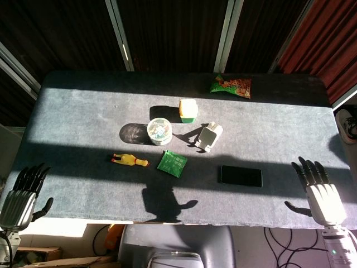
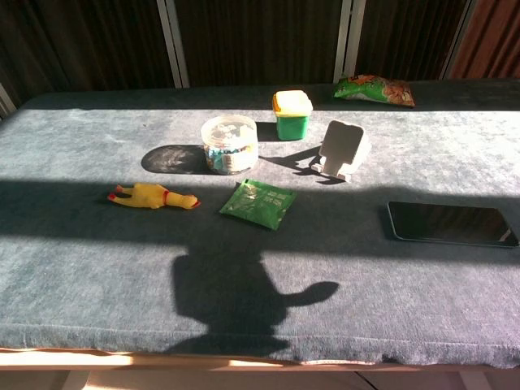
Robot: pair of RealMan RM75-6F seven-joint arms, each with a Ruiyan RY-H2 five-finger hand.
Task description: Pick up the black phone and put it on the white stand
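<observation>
The black phone (image 1: 240, 176) (image 2: 452, 223) lies flat on the grey table, right of centre near the front. The white stand (image 1: 208, 137) (image 2: 344, 149) sits upright behind and to the left of it, in sunlight. My right hand (image 1: 318, 187) hovers at the table's front right corner, fingers spread, holding nothing, well to the right of the phone. My left hand (image 1: 25, 192) is at the front left corner, fingers apart and empty. Neither hand shows in the chest view.
A yellow rubber chicken (image 1: 129, 160), a green packet (image 1: 172, 163), a clear round tub (image 1: 159, 130), a yellow-lidded green cup (image 1: 188, 110) and a green snack bag (image 1: 231, 86) lie on the table (image 1: 83, 111). A shadow falls across the front middle.
</observation>
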